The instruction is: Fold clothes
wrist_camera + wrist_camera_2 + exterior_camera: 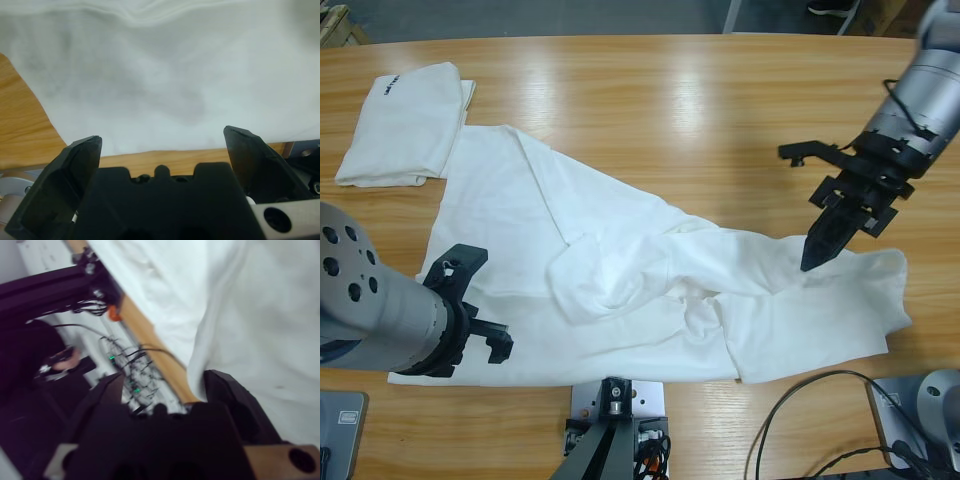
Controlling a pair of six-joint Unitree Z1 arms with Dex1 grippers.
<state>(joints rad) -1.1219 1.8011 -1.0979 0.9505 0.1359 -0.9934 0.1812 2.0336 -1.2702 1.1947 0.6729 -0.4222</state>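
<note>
Right gripper (pixel 817 252) above rumpled T-shirt (pixel 620 290)

Large white T-shirt (pixel 650 290) rumpled across the table, second T-shirt (pixel 405 125) folded at far corner

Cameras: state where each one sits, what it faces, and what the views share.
High view: fixed above, facing the table; both arms show.
Left wrist view: on the left arm, facing the spread T-shirt; left hand open.
Right wrist view: on the right arm, facing the shirt's edge; right hand open.
Shared: the spread T-shirt.
</note>
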